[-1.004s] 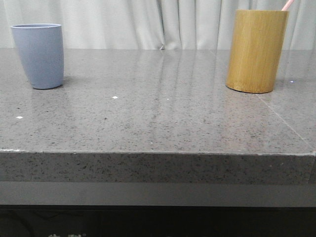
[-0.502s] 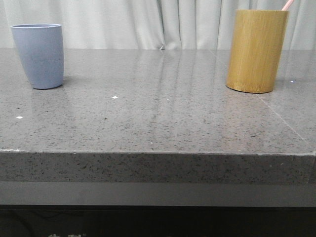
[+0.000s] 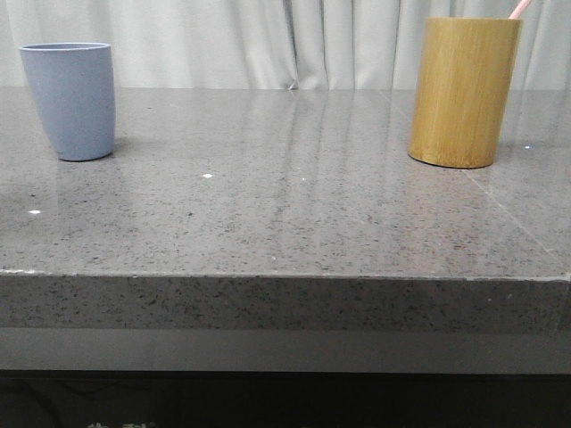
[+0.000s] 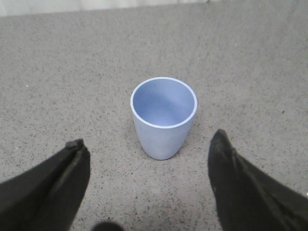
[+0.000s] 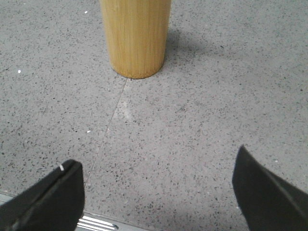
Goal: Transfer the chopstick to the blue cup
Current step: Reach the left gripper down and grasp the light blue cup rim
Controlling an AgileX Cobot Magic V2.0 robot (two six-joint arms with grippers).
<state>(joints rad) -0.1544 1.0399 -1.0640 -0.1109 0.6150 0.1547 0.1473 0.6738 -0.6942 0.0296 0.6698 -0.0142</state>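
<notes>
Front view: blue cup (image 3: 70,100) far left on table (image 3: 285,214); bamboo holder (image 3: 464,91) far right, chopstick (image 3: 519,8) tip poking above rim. Step: pre-grasp; next calls for reaching the tip.

Left wrist view: left gripper (image 4: 147,156) spread, empty; cup interior empty.

Right wrist view: right gripper (image 5: 159,185) spread, empty; holder base near.

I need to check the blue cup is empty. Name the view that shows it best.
Left wrist view: it looks down into the blue cup, showing a bare interior. Front view shows the side wall, not the inside.
</notes>
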